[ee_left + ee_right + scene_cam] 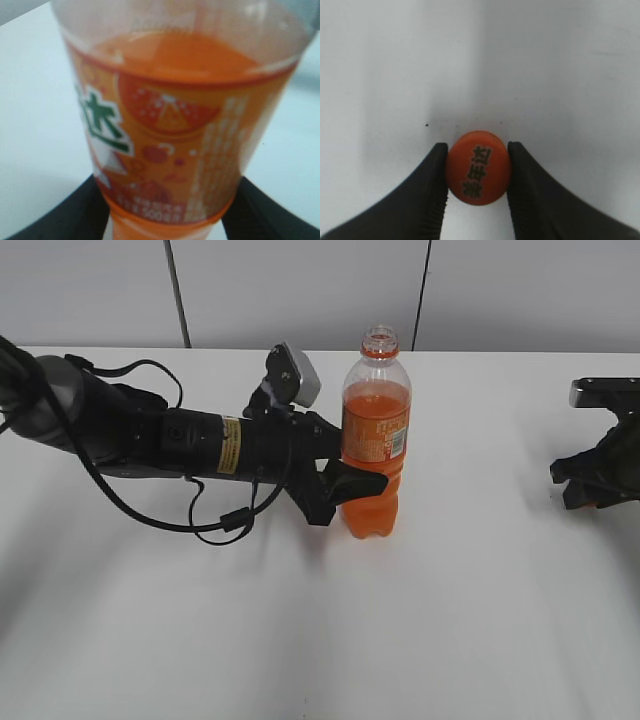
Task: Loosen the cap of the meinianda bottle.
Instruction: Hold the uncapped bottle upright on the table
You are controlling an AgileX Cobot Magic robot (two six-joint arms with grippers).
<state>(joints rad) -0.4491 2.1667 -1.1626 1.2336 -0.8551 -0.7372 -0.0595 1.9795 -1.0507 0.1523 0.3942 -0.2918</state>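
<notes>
While the white table (480, 620) carried the upright meinianda bottle (375, 440) near its middle, the left gripper (345, 475) was clamped around the bottle's labelled body. Its neck stood bare and open. Well apart at the right edge, the right gripper (479, 172) pinched the cap (478, 167) between its fingers. Loosening looked complete; the next move probably called for setting the cap down.

white table (480, 640) | pale grey wall panels (300, 290) (dark seams) | even light
</notes>
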